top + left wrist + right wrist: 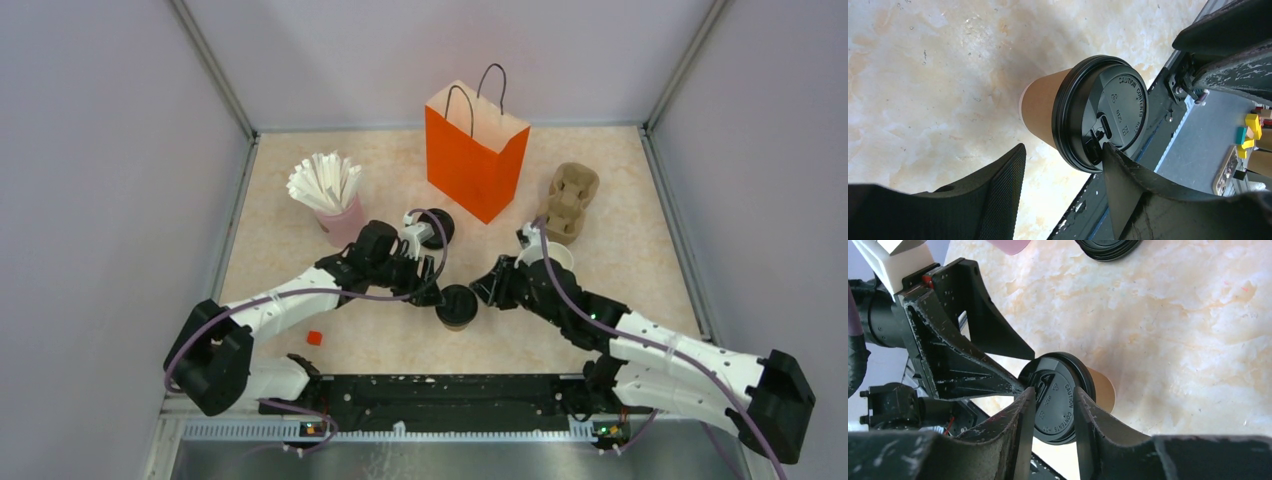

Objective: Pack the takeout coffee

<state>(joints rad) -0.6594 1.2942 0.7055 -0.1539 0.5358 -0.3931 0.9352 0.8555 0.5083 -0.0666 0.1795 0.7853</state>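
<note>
While takeout coffee (458,306) stands upright, I note left gripper (1063,146) partly open, one fingertip (1110,152) touching its lid (1113,107); right gripper (1054,391) narrowly parted.

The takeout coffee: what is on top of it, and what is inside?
A round black lid sits on the brown cup. The lid covers the opening, so the inside cannot be seen.
</note>
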